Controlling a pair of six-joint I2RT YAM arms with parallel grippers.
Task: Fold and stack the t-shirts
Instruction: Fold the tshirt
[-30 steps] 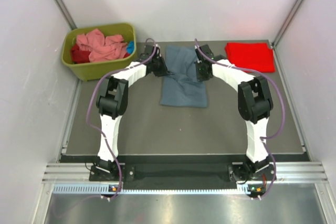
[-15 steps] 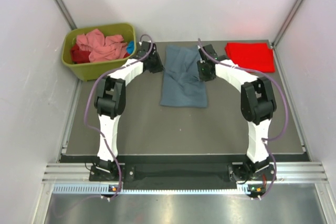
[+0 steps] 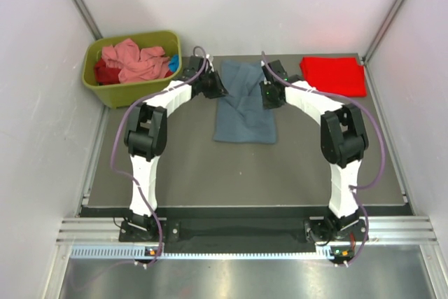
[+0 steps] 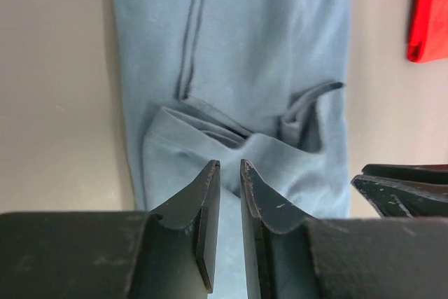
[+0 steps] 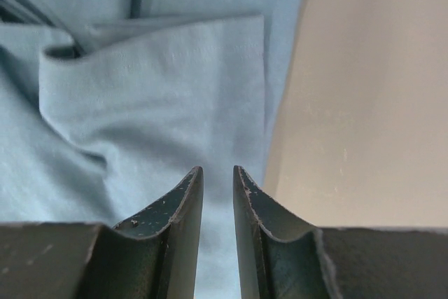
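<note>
The blue tee (image 3: 245,106) lies part-folded and rumpled a little right of the bin (image 3: 129,93), with the folded red tee (image 3: 334,75) farther from the bin on the same side. The left gripper (image 4: 229,167) hovers at the tee's bin-side edge and the right gripper (image 5: 217,171) at its far edge, each with jaws a narrow slit apart and nothing pinched. The risk, I judge, is that so slim a gap skids over the loose pleat or nips only one layer, dragging the fold crooked.
</note>
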